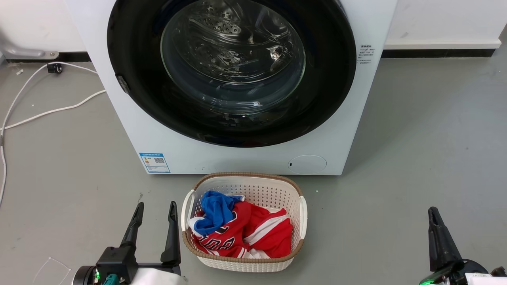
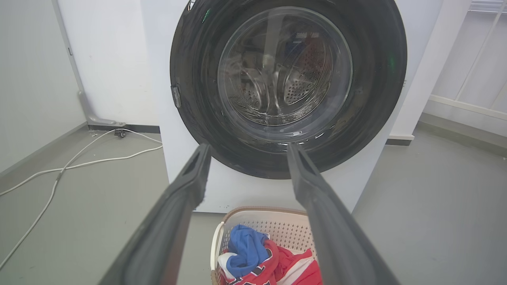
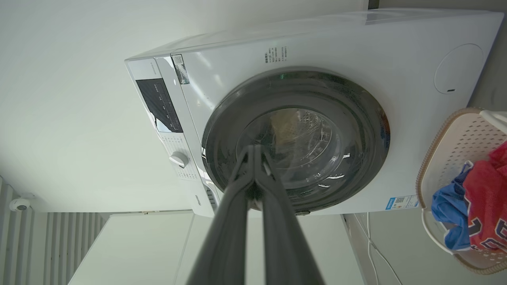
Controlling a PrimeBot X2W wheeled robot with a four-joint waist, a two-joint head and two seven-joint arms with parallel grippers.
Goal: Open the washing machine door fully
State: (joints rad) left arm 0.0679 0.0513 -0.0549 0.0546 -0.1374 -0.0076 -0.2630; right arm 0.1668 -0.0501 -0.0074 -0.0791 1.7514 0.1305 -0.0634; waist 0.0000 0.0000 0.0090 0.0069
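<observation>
The washing machine (image 1: 237,160) is a white front-loader standing on the grey floor ahead. The washing machine door (image 1: 233,59), a glossy black disc with a clear glass bowl, lies flat against the machine's front, closed. A small dark catch (image 1: 122,83) sits on its left rim. My left gripper (image 1: 155,208) is open at the lower left, well short of the door, with nothing between its fingers. In the left wrist view the left gripper (image 2: 247,148) points at the door (image 2: 287,79). My right gripper (image 1: 433,211) is shut and empty at the lower right. The right wrist view, rolled sideways, shows the right gripper (image 3: 253,148) before the door (image 3: 297,142).
A white laundry basket (image 1: 241,178) with a woven rim stands on the floor right in front of the machine, holding red and blue clothes (image 1: 241,229). White cables (image 1: 39,111) trail over the floor at the left. A wall with a dark skirting runs behind.
</observation>
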